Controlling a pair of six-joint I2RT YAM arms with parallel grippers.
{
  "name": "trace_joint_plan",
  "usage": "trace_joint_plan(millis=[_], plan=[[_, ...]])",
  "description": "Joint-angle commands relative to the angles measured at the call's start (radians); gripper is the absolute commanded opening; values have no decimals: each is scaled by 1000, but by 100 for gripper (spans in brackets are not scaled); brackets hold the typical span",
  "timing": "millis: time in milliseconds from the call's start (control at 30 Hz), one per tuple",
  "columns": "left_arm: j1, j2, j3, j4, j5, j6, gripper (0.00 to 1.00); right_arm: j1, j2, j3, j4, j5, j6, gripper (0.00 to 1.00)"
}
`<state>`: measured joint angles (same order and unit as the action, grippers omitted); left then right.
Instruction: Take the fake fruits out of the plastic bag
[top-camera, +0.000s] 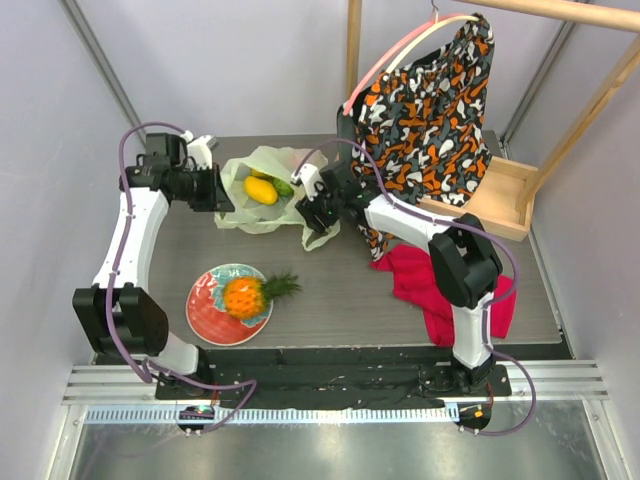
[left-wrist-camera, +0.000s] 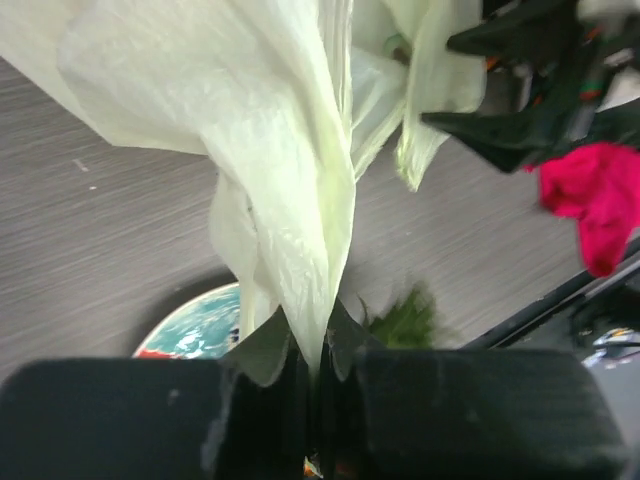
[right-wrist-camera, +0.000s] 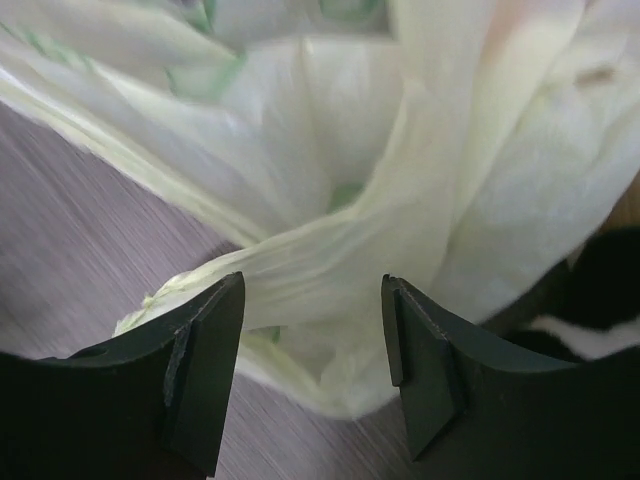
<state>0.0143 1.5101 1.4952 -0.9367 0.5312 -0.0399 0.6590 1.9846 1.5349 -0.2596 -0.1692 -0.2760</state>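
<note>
Bag-opening step. Plastic bag (top-camera: 272, 160) lies far centre; mango (top-camera: 261, 189) and green fruit (top-camera: 285, 187) inside, pineapple (top-camera: 245, 296) on plate (top-camera: 205, 310) near left. Left gripper (left-wrist-camera: 315, 370) pinches bag film; right gripper (right-wrist-camera: 312, 350) gapes, straddling a twisted strip. Next, probably: right closes, mouth pulled wide.

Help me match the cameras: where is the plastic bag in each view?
Top external: plastic bag, upper middle of the picture.
Left wrist: upper centre, hanging down into the shut left gripper.
Right wrist: fills most of the frame, a fold inside the open right gripper.
Shared landmark: the dark table under it.
</note>
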Motion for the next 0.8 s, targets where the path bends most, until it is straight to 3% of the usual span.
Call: trace_joint_plan(millis=[0,167,367,433,567,767], plan=[[-5,-62,54,4,84,4,0,-7,-128,-161,17,157,-107,64],[-23,-158,-32,-59,162,32,0,-29,-332,-414,-41,203,-134,64],[-76,-257,-118,-79,183,29,0,-52,-581,-545,-147,182,-129,60],[-76,-268,-127,-64,175,22,0,-53,-610,-523,-182,60,-127,59],[-76,-217,-67,-86,150,18,0,-44,-583,-319,-193,-145,-57,58],[-76,-217,-76,-83,98,2,0,5,-379,-18,-128,-222,23,52]])
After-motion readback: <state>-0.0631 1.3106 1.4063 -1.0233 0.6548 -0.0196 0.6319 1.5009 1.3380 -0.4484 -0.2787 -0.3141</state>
